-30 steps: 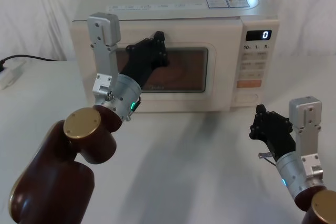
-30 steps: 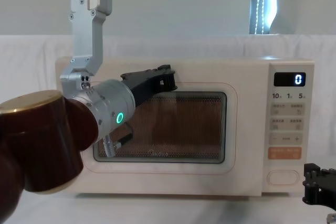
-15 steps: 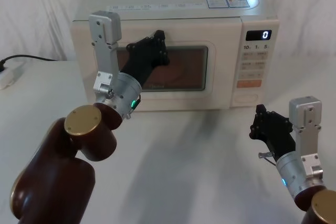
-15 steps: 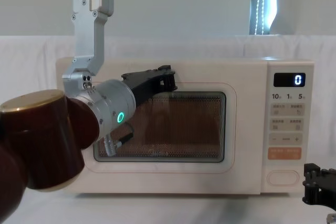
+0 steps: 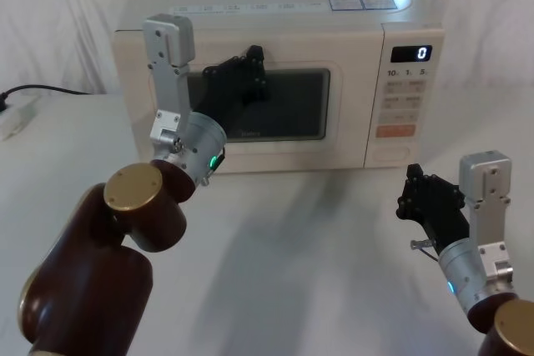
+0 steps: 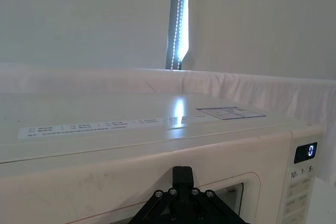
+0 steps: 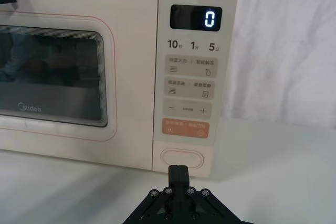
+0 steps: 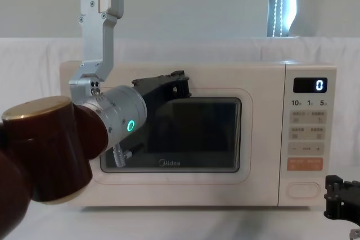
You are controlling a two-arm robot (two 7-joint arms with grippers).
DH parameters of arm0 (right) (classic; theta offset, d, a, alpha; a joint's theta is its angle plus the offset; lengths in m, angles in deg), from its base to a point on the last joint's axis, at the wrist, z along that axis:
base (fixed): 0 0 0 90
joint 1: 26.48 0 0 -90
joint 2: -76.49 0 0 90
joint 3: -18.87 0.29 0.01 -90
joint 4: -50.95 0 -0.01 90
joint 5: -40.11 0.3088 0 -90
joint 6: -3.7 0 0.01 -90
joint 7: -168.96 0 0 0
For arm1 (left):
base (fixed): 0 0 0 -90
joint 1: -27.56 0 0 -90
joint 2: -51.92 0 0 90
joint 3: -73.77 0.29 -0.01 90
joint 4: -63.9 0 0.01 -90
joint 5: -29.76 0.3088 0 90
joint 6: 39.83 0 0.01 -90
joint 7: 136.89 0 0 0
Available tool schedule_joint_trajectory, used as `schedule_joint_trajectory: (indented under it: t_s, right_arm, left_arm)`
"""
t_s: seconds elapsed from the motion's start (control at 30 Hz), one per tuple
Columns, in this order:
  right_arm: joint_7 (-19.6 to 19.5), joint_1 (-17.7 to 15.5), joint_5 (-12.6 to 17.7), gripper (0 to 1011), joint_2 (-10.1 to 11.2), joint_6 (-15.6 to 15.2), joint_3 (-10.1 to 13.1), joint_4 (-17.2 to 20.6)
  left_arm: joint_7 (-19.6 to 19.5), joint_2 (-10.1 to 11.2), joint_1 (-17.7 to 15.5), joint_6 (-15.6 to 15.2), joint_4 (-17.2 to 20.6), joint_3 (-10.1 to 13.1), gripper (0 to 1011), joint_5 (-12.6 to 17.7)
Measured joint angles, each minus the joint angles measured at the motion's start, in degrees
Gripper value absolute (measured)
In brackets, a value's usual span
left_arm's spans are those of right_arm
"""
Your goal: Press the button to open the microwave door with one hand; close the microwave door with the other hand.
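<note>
two robot arms face a cream microwave point(image 5: 275, 14) on a white surface point(image 5: 317, 239). the left claw point(image 5: 254, 68), on a wrist with a green glowing ring, presses its tip against the upper part of the microwave door point(image 8: 242, 139), which sits shut and flush; whether this claw is wide or narrow cannot be told. the right claw point(image 5: 410, 189) hangs low, apart from the front, below the button point(image 7: 182, 157) at the foot of the control panel point(image 7: 192, 77); its spread cannot be told either.
</note>
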Motion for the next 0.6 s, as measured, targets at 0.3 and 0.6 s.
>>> schedule_joint_trajectory:
  t_s: [0.3,0.6]
  right_arm:
    - [0.0,0.0,0.0,0,0.0,0.0,0.0,0.0]
    - [0.0,0.0,0.0,0,0.01,0.0,0.0,0.0]
  left_arm:
    - [0.32,0.22,2.81,-1.13,4.18,0.02,0,-0.48]
    - [1.78,1.34,7.47,-2.51,10.5,-0.27,0,-0.91]
